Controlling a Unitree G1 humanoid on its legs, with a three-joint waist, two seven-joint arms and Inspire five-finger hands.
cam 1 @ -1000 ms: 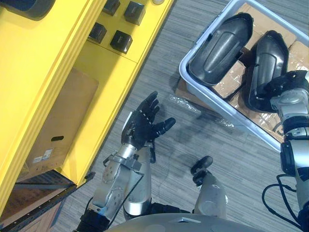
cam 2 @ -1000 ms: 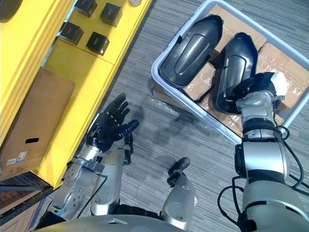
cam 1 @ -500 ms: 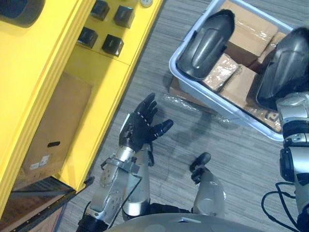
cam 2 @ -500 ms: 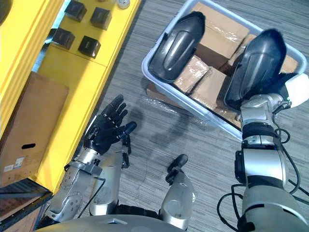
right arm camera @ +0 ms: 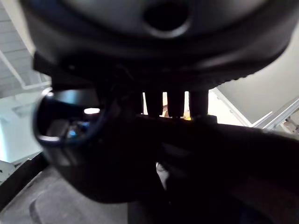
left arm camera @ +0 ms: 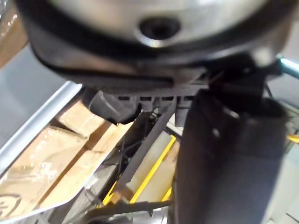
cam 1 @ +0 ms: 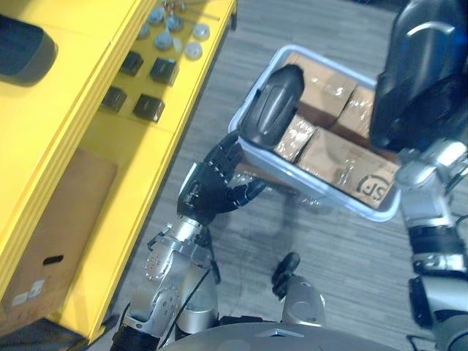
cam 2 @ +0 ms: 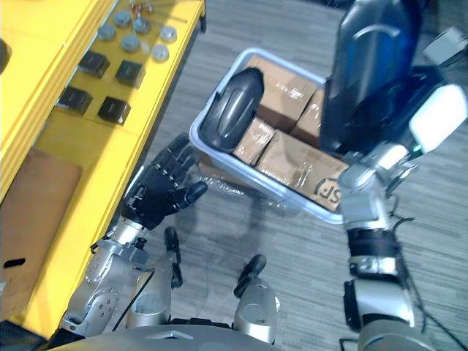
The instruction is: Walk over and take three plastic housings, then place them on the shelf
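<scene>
Right eye view, R robot hand (cam 2: 433,121) clamped on glossy blk curved housing (cam 2: 369,73)

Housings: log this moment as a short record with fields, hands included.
right hand: shut on held housing, raised above the bin
left hand: open, empty, low beside the bin's shelf-side corner
bin: on the floor, with boxes inside
bin housing: dark, lying at the bin's shelf-side end
shelf: yellow, on the robot's left, carrying black blocks and grey discs
</scene>
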